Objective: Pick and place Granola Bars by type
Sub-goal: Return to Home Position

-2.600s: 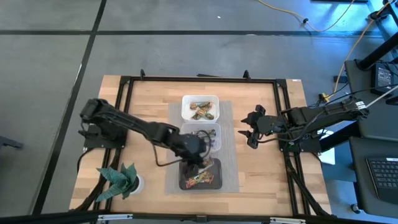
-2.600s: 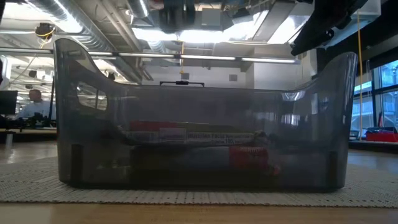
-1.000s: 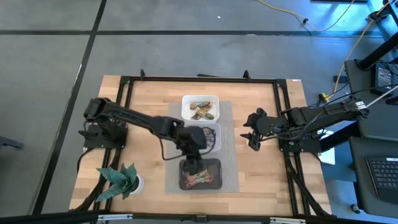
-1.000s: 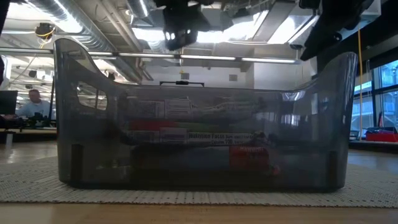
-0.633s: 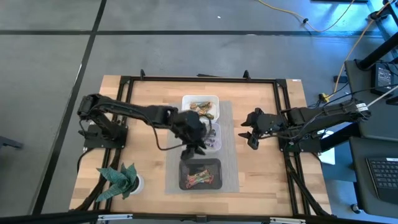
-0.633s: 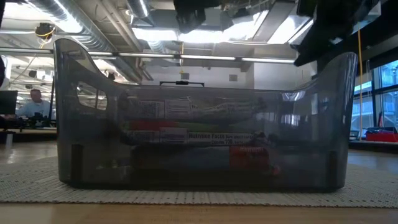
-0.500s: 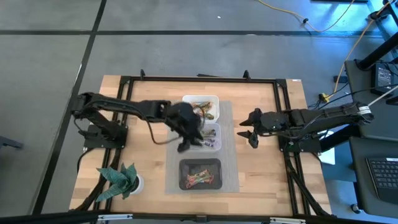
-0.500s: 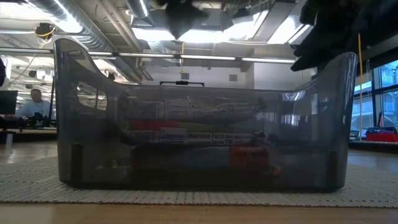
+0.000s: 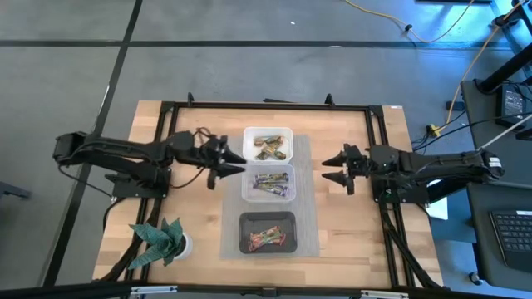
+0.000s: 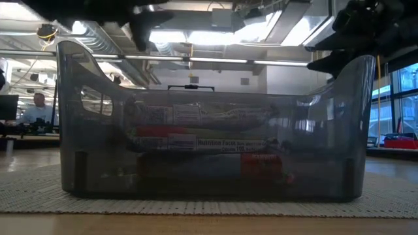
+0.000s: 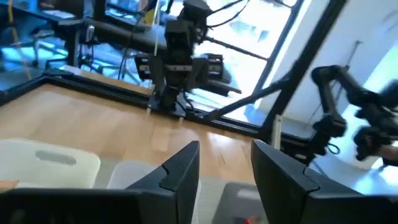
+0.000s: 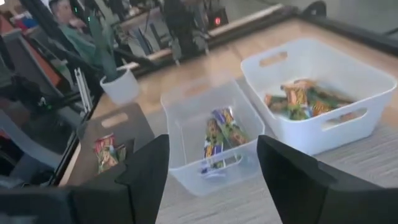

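Sorting looks done — granola bars (image 9: 270,184) all in bins (image 9: 242,233); left gripper (image 9: 238,165) 9 o'clock of clear bin (image 9: 244,188), right gripper (image 9: 326,169) 3 o'clock — both part open, empty.

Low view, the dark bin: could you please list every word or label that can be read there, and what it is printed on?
"Nutrition Facts": on the pale wrapper of the middle granola bar inside the dark bin.
Smaller print beside it: too blurred to read.
White label on the upper bar: unreadable.
Light lettering on the red wrapper: unreadable.
High and wrist views: nothing legible.
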Robot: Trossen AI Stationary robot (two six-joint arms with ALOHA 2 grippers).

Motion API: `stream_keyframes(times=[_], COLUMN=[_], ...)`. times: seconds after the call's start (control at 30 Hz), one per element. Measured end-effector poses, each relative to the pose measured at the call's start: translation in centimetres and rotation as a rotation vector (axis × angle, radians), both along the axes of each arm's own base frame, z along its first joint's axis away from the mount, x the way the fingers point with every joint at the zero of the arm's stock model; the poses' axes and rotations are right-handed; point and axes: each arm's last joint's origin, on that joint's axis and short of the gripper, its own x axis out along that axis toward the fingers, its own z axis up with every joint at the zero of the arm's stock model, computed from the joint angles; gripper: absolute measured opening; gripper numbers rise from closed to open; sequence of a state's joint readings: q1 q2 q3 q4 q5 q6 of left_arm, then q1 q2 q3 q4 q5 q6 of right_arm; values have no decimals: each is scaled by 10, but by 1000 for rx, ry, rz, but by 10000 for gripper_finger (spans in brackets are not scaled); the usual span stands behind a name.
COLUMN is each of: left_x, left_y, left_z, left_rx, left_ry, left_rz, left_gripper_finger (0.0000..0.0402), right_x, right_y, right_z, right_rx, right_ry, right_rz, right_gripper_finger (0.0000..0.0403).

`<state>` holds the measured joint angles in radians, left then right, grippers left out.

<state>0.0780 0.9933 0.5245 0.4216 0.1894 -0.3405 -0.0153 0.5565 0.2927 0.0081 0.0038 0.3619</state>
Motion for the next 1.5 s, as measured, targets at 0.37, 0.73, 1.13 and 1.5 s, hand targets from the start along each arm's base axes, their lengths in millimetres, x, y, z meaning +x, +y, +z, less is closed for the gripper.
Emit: stream_keyframes(times=[0.37, 0.73, 1.13, 1.5], left_x=[-60, -88, -108, -117], left_y=[14, 24, 29, 38], left_z=[-48, -71, -72, -73], left_rx=[-75, -82, -68, -85], left_ry=[-154, -194, -264, -247], left_rz=[38, 62, 120, 144], left_gripper_finger=[138, 138, 138, 138], right_x=[-14, -31, -51, -66], right_y=[-8, -13, -12, -11], right_z=[-2, 5, 5, 3], right_rx=[18, -7, 7, -23], right_ry=[-93, -152, -190, -207], right_rz=[-70, -125, -145, -188], right_gripper_finger=[246, 246, 246, 246])
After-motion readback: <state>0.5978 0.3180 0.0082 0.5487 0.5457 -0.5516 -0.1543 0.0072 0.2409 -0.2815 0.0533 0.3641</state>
